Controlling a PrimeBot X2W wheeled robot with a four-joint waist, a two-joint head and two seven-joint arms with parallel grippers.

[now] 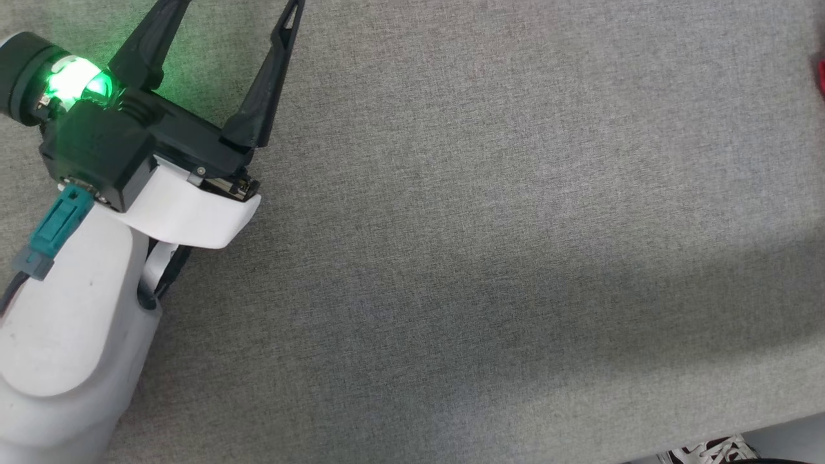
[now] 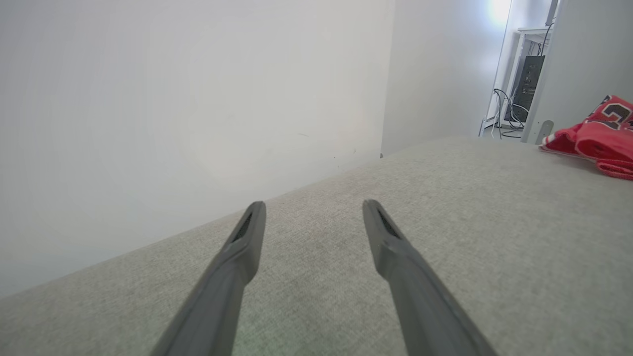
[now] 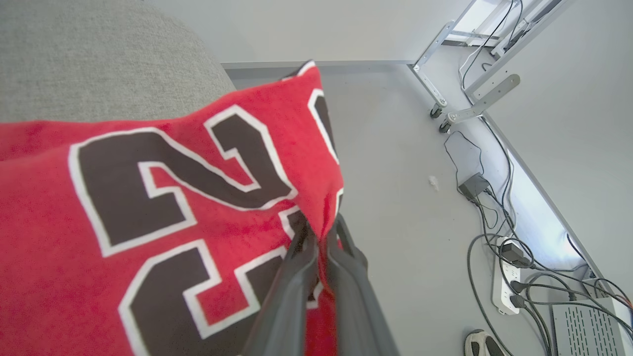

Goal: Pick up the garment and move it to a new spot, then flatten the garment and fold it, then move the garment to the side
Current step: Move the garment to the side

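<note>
The left gripper point(image 1: 235, 19) is at the left of the head view. Its two long, tapering black fingers are spread wide and hold nothing. Behind them are a blocky black housing, a glowing green ring point(image 1: 74, 80), a teal plug point(image 1: 58, 225) and a smooth white forearm point(image 1: 58, 335). In its own wrist view the matte grey fingers reach out over bare cloth, their tips apart.

The surface point(image 1: 483, 225) under it is a broad pad covered in grey woven fabric with a fine heathered grain. It is flat and has a rounded corner. A plain white wall point(image 2: 173, 123) runs along its far side.

The garment point(image 3: 148, 198) is at the right end of the surface. From the left wrist it shows as a bunched red heap at the far right, well apart from the left gripper. In the head view only a red sliver shows at the right edge. Up close it is soft, fuzzy red cloth with a big black, white-outlined "2" and part of another numeral.

The right gripper point(image 3: 324, 230) is closed on a fold of the garment, the cloth pinched between its two fingertips and draping away to the left.

Right of that lies a smooth grey floor point(image 3: 395, 198). On it are a metal desk leg on casters point(image 3: 445, 106), looping dark cables, a white power strip point(image 3: 504, 291) and a vented grey box point(image 3: 583, 329). The toe of a white shoe point(image 3: 482, 343) is at the bottom.
</note>
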